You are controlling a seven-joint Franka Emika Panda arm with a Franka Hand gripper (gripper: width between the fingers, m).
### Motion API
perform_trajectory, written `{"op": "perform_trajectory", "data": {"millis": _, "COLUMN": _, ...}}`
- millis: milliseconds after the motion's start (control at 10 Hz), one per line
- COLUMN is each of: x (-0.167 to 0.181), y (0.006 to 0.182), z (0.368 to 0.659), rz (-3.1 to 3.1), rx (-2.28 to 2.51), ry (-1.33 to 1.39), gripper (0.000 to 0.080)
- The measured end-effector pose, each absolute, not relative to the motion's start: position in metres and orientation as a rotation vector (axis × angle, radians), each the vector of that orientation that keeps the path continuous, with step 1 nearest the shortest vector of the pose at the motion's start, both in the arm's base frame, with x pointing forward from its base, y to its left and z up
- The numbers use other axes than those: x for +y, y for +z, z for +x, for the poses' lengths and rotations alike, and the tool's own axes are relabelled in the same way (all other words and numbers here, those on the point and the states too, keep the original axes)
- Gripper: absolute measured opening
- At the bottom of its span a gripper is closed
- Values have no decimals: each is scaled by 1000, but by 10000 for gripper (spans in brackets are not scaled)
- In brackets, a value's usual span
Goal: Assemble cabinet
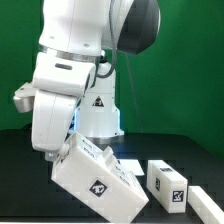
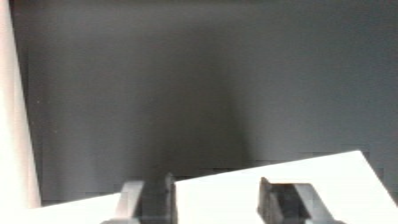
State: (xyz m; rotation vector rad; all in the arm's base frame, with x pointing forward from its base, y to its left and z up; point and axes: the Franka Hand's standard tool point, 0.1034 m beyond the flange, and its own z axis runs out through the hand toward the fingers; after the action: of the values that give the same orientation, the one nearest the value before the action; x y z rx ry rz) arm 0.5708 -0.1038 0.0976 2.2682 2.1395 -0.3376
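The cabinet body (image 1: pixel 95 178), a white box with a black-and-white tag on its front face, hangs tilted just above the black table in the lower middle of the exterior view. My gripper (image 1: pixel 64 150) comes down onto its upper left end, where the fingertips are hidden behind the box. In the wrist view my gripper (image 2: pixel 215 200) has its two dark fingers (image 2: pixel 146 200) either side of a white cabinet panel (image 2: pixel 214 192), closed on it. A smaller white tagged block (image 1: pixel 168 180) lies on the table to the exterior view's right of the body.
A flat white part (image 1: pixel 205 202) lies at the exterior view's far right, and a thin white piece (image 1: pixel 131 162) lies behind the body. The arm's white base (image 1: pixel 98 110) stands behind. A white strip (image 2: pixel 9 100) runs along one edge of the wrist view.
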Motion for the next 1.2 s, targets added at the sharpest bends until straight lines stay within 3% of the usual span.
{"op": "perform_trajectory", "data": {"millis": 900, "x": -79, "y": 124, "z": 577, "rz": 2466, "rx": 1849, "ry": -285, "gripper": 215}}
{"op": "perform_trajectory", "data": {"millis": 1200, "x": -71, "y": 122, "z": 579, "rz": 2481, "rx": 1821, "ry": -266, "gripper": 215}}
